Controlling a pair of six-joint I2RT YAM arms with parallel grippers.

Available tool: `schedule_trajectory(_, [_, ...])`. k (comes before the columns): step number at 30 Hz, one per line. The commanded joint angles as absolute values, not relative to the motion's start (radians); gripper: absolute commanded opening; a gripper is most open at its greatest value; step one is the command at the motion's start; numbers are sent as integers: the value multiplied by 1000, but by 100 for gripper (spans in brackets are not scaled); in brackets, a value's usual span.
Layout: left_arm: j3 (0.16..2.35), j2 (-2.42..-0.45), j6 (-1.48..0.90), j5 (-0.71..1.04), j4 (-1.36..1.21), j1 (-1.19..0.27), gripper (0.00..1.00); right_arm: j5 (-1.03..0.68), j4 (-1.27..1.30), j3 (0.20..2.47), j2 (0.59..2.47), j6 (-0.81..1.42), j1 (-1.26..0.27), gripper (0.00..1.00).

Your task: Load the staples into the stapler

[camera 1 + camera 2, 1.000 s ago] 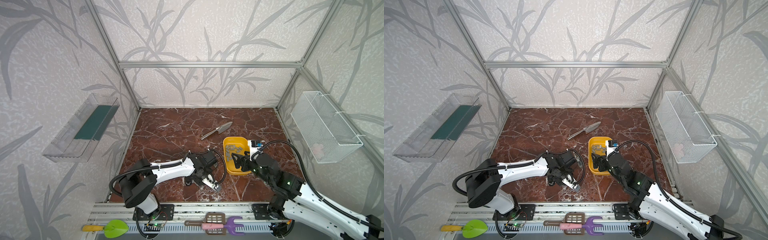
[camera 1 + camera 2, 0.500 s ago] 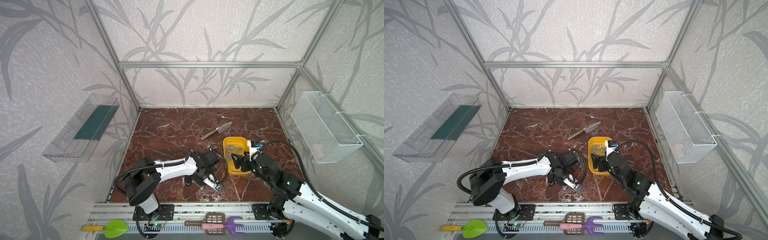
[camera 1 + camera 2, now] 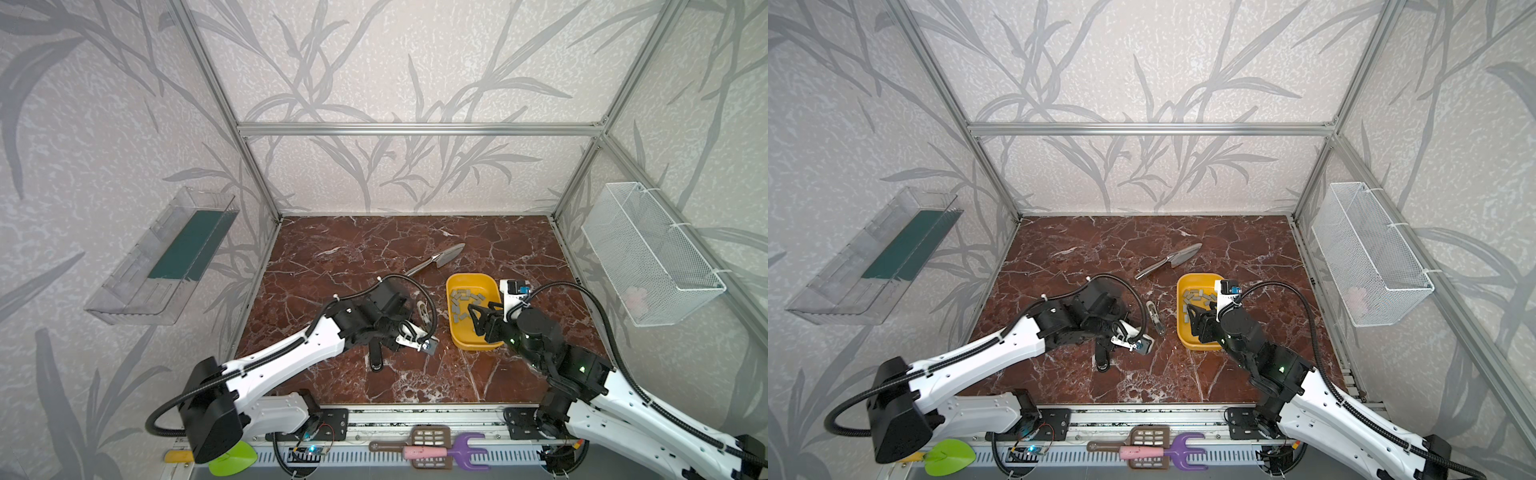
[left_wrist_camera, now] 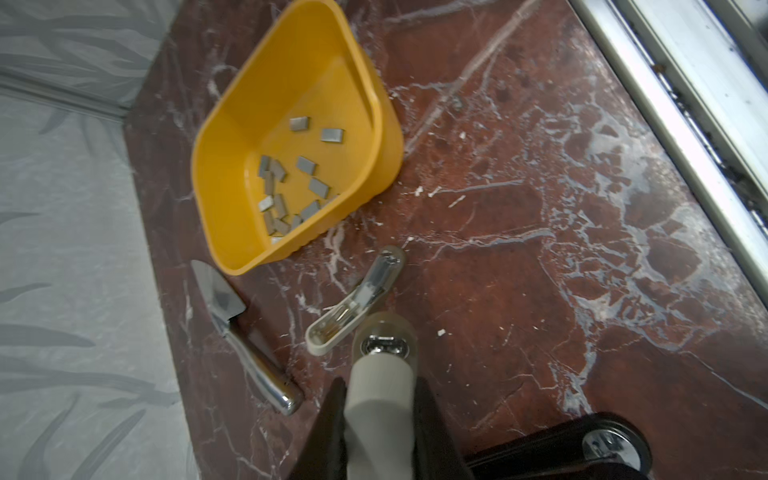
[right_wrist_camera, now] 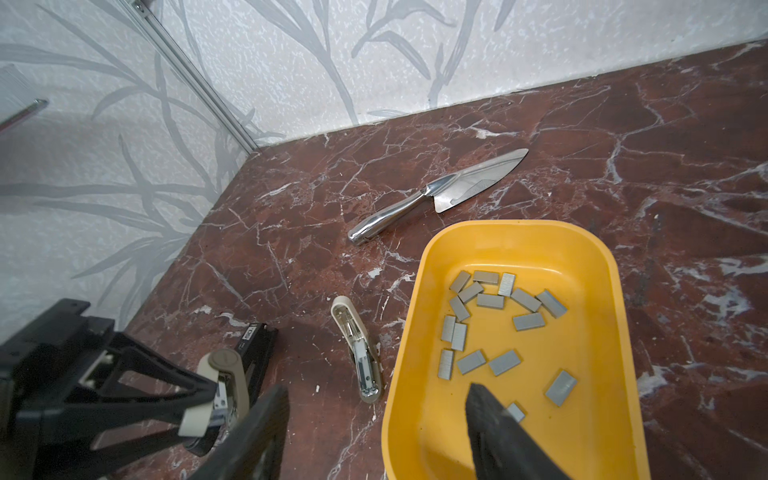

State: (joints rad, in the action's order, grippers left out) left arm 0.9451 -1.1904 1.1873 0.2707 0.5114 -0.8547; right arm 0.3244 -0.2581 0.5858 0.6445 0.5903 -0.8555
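- A green leaf-shaped tool (image 3: 230, 459) and a bundle of brown, pink and purple toy tools (image 3: 428, 451) lie on the front rail, nearest the arm bases.
- The left gripper (image 4: 380, 399) has its jaws pressed onto a beige stapler (image 4: 384, 328), which sticks out past the fingertips.
- A long black object (image 3: 376, 357) lies on the marble table (image 5: 291, 232) just beside that gripper, partly hidden by it.
- The right gripper (image 5: 376, 390) has its jaws spread and pinches nothing. Both fingers are in the air, well above the yellow tray (image 5: 519, 226).
- A small open stapler (image 5: 357, 353) lies flat on the table, just beside the tray's wall and between the two grippers.
- The staples (image 5: 490, 300) lie loose and scattered on the tray's floor, none of them held.
- A steel knife (image 5: 436, 193) lies on the table beyond the tray.
- A clear shelf (image 3: 166, 257) hangs on the left wall and a white mesh basket (image 3: 648, 257) on the right wall.
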Motion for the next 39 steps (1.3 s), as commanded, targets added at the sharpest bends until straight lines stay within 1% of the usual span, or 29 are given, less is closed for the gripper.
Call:
schedule_trajectory(1, [944, -1175, 1115, 312, 440, -851, 0, 292, -221, 582, 627, 575, -852, 66])
schedule_trajectory(3, [925, -1172, 1075, 324, 395, -849, 0, 229, -177, 568, 629, 552, -852, 66])
schedule_trajectory(6, [899, -1171, 1156, 354, 401, -842, 0, 89, -94, 560, 652, 489, -853, 64])
schedule_trajectory(9, [884, -1154, 1170, 332, 384, -841, 0, 27, -69, 566, 680, 478, -853, 61])
schedule_trajectory(13, [869, -1110, 1137, 359, 336, -837, 0, 15, -51, 562, 713, 485, -853, 55])
schedule_trajectory(17, [891, -1128, 1131, 368, 354, -837, 0, -16, -44, 577, 759, 487, -853, 52])
schedule_trajectory(28, [939, -1178, 1081, 364, 388, -834, 0, -55, -34, 595, 828, 493, -852, 53])
schedule_trajectory(34, [911, -1156, 1097, 394, 361, -834, 0, -74, -27, 605, 861, 497, -853, 53])
schedule_trajectory(39, [888, -1137, 1094, 370, 306, -834, 0, -78, -23, 607, 885, 505, -852, 53])
